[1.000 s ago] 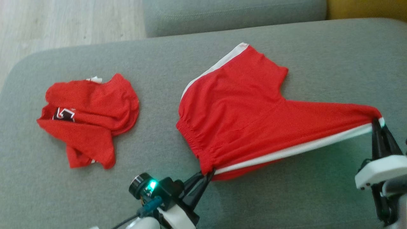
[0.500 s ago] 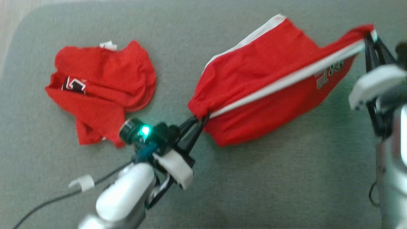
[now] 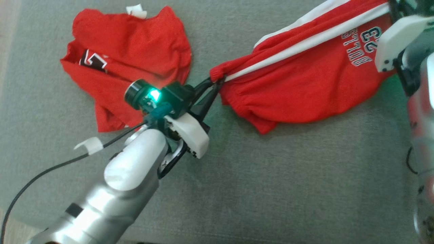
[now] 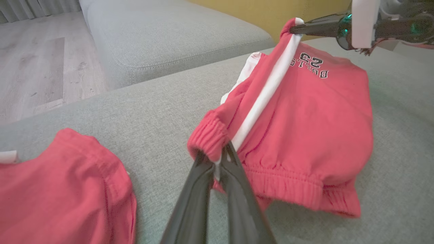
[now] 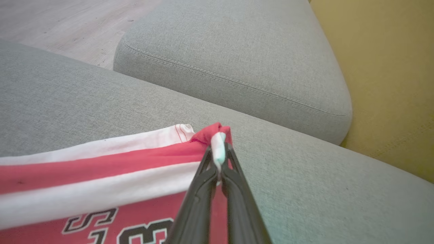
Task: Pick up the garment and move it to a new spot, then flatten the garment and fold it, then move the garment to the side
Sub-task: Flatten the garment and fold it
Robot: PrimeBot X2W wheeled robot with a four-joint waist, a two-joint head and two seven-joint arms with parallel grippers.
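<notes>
While left pincer [image 3: 216,82] and right pincer [image 5: 219,162] clamp its ends, garment [image 3: 305,81] hangs between.

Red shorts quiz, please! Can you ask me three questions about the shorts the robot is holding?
1. Pick one: which number is printed on the red shorts? A) 23 B) 7 C) 45
2. True or false: the shorts lie flat with nothing gripping them.
3. Fill the gap: the left arm's jaws are shut on the shorts' elastic ____.
Key: 1 A; 2 false, both arms' jaws pinch them, one at each end; 3 waistband.
</notes>
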